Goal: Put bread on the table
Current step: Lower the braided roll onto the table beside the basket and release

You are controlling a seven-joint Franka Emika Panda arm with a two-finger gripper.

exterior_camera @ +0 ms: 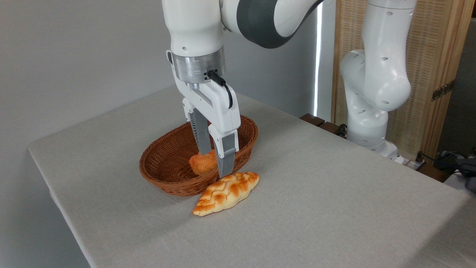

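The bread [227,192], a long golden pastry with a braided browned top, lies flat on the grey table [334,208], just in front of the brown wicker basket [163,178] and touching its rim. My gripper [214,163] hangs straight down over the basket's near rim, open. Its front fingertip [224,172] is well above the bread, and nothing is gripped. A small round orange bun [202,163] sits in the basket, partly hidden behind the front finger.
The arm's white base [368,111] stands at the table's back right edge beside a wooden panel. Cables and dark gear lie off the table at the far right. Bare cloth stretches in front of and to the right of the bread.
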